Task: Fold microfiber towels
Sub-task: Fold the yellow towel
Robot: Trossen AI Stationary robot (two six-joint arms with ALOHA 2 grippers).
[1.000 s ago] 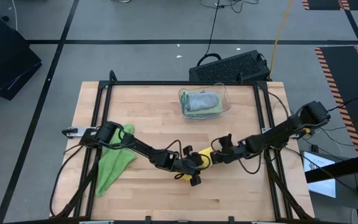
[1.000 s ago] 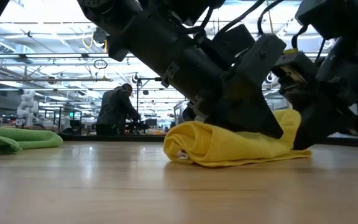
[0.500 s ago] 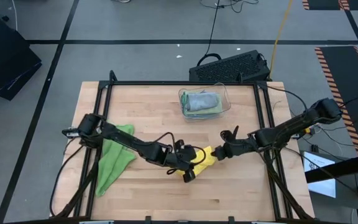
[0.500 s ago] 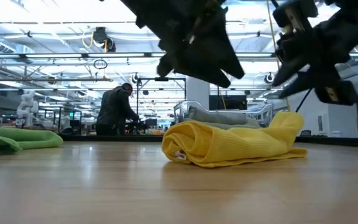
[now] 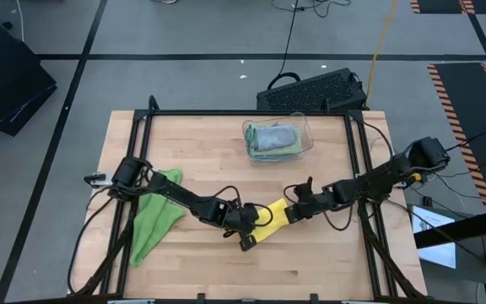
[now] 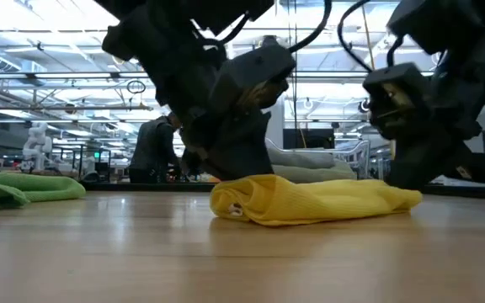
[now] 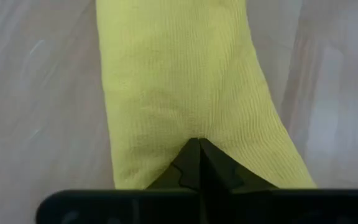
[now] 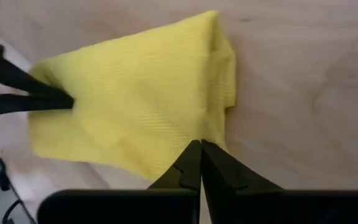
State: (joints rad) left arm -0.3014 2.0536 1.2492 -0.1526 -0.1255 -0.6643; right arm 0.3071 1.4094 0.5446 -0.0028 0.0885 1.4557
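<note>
Near the middle of the wooden table, a yellow towel lies as a long, narrow band with a fine ribbed weave, stretched slantwise between the two grippers. Seen level with the tabletop, it is a low, softly rolled bundle with a rounded fold at one end and a flatter tip at the other.

The left gripper is at the end of the towel closer to the front edge, its fingers pressed together and clamped on the cloth; the left wrist view shows the dark fingertips meeting in a point with the yellow fabric pinched between them. The right gripper holds the opposite end, likewise closed on the towel's edge, and its wrist view shows the left gripper's fingers at the far end of the same cloth.

Farther to the left, a bright green towel lies loose and crumpled on the table, partly beneath the left arm and well apart from the yellow one.

Toward the back of the table stands a clear plastic bin holding a folded grey towel on top of other cloths.

In the room beyond, a person stands with their back turned.
</note>
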